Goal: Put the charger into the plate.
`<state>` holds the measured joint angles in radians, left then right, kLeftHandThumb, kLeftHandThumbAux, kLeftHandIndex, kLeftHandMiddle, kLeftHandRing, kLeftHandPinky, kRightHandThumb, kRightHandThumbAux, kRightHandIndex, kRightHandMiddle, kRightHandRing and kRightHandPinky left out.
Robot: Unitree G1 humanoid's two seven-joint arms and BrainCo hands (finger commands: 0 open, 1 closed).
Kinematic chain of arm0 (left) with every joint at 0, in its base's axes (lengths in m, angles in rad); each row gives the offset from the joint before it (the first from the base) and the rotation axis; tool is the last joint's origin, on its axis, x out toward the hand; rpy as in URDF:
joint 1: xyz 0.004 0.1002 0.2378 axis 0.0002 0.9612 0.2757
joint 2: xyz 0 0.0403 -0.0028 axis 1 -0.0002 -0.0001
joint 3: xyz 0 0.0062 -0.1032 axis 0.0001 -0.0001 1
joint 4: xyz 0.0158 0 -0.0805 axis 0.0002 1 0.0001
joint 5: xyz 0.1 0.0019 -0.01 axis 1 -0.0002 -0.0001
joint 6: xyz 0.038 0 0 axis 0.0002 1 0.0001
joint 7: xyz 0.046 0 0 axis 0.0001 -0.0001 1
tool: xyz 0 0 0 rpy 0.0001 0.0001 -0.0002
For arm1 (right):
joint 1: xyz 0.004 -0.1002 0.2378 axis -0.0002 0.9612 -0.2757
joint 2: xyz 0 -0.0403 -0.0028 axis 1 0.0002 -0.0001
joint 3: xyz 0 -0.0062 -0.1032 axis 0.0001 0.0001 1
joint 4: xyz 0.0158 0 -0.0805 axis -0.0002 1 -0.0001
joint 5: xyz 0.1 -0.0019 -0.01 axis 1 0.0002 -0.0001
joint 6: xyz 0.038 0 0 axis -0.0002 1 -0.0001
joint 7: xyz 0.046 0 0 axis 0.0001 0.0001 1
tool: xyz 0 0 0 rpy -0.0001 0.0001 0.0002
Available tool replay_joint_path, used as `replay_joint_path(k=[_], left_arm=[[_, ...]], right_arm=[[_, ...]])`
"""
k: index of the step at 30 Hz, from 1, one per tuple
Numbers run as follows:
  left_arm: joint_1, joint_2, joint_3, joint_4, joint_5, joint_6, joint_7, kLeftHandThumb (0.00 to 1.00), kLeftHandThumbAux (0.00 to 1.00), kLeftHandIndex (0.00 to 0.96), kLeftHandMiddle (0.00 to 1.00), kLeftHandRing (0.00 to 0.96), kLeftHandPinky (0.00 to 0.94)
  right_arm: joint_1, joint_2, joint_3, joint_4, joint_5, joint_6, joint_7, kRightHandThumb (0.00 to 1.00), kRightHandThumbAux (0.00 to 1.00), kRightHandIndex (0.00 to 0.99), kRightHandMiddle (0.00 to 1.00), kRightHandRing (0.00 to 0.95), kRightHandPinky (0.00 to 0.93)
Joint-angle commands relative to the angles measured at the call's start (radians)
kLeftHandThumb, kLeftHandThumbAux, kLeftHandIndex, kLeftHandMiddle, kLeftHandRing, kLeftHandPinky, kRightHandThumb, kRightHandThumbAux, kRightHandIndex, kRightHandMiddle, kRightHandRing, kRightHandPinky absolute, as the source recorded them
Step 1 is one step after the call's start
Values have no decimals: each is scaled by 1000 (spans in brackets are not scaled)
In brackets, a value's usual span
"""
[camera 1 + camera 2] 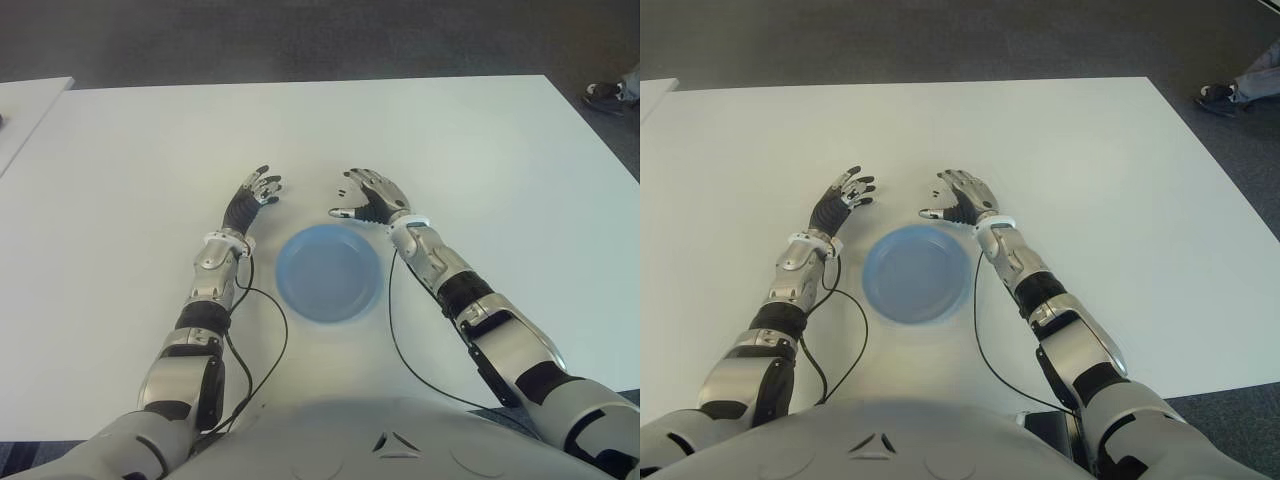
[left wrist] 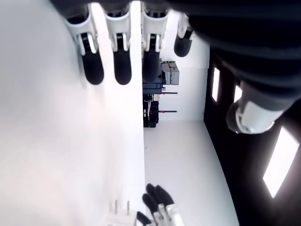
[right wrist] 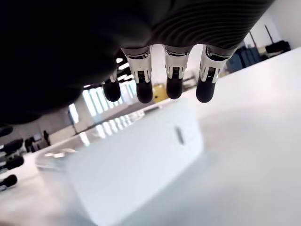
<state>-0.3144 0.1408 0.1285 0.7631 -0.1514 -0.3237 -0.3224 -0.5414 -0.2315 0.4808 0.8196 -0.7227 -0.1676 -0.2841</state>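
Your right hand point(image 1: 368, 197) hovers, fingers spread, over the white charger point(image 3: 136, 165) beyond the blue plate point(image 1: 328, 272), your left hand point(image 1: 255, 192) spread beside it.

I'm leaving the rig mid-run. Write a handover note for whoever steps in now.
Left robot hand: open, idle, beyond the plate on its left side.
Right robot hand: open, fingers spread over the charger, no grasp visible.
The charger sits on the table; the plate holds nothing.
Done: right robot hand is at the charger.
Left: grasp it, carry it to the plate, release.
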Motion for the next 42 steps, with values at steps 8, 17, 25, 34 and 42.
replay_joint_path(k=[8, 17, 25, 34, 42], left_arm=[[27, 6, 22, -24, -42, 62, -46, 0, 493, 88, 217, 217, 219], [32, 12, 29, -31, -49, 81, -56, 0, 489, 87, 207, 210, 216], [39, 21, 31, -42, -52, 94, -63, 0, 488, 86, 202, 208, 219], [43, 25, 32, -51, -52, 101, -66, 0, 486, 92, 211, 216, 224], [51, 25, 31, -66, -54, 102, -67, 0, 485, 80, 209, 215, 223]], right_arm=[[-27, 16, -15, 109, 28, -74, -95, 342, 304, 0, 6, 43, 140], [-29, 5, -18, 134, 32, -97, -108, 339, 303, 0, 8, 47, 144], [-16, -7, -17, 144, 27, -109, -135, 354, 294, 0, 10, 55, 157], [-4, -12, -16, 150, 32, -117, -135, 350, 289, 0, 13, 69, 164], [4, -12, -12, 151, 27, -120, -136, 330, 286, 0, 3, 68, 157]])
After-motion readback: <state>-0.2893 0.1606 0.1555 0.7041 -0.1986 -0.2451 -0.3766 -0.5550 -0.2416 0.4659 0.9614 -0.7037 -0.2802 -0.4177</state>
